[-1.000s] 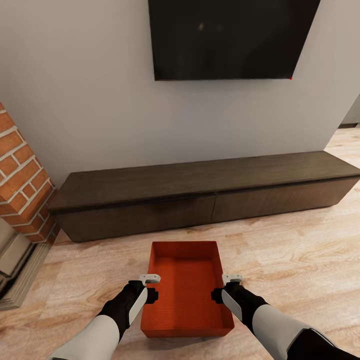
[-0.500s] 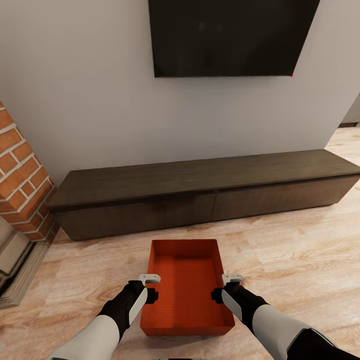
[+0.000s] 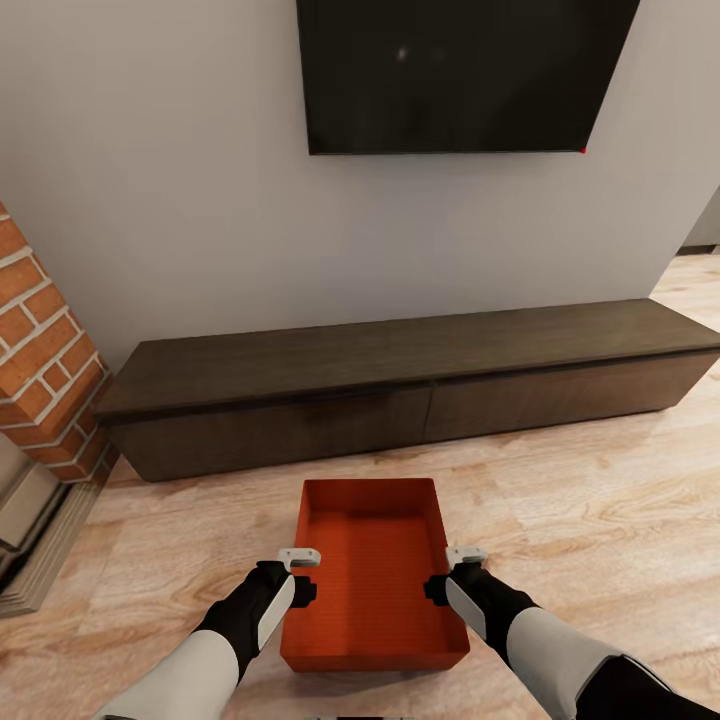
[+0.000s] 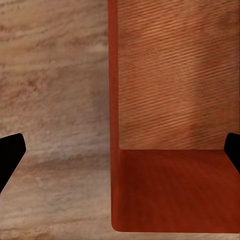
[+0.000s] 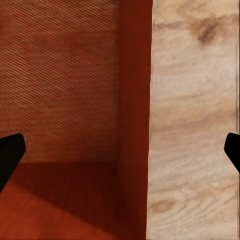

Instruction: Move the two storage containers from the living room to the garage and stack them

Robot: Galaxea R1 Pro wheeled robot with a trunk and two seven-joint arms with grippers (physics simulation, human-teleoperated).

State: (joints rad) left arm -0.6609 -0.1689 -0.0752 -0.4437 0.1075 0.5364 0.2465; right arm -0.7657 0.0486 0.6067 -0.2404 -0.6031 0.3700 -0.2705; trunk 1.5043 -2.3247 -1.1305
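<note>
One red-orange open-top storage container [image 3: 372,575] sits on the light wood plank floor of the living room, close in front of me. My left gripper [image 3: 300,572] is open at its left long wall and my right gripper [image 3: 450,572] is open at its right long wall. In the left wrist view the container wall [image 4: 114,100] runs between the spread black fingertips [image 4: 10,155], with my left gripper [image 4: 120,152] astride it. The right wrist view shows the same: the wall [image 5: 135,100] lies between the fingertips [image 5: 10,152] of my right gripper [image 5: 120,150]. Neither gripper is closed on the wall.
A long dark wood cabinet [image 3: 400,390] stands against the grey wall just beyond the container, under a black TV [image 3: 460,75]. A brick column [image 3: 40,350] with a stone base [image 3: 40,540] is at the left. Wood floor [image 3: 600,520] stretches to the right.
The whole picture shifted slightly a second ago, so the camera moved. Both grippers and the container hold their places relative to each other.
</note>
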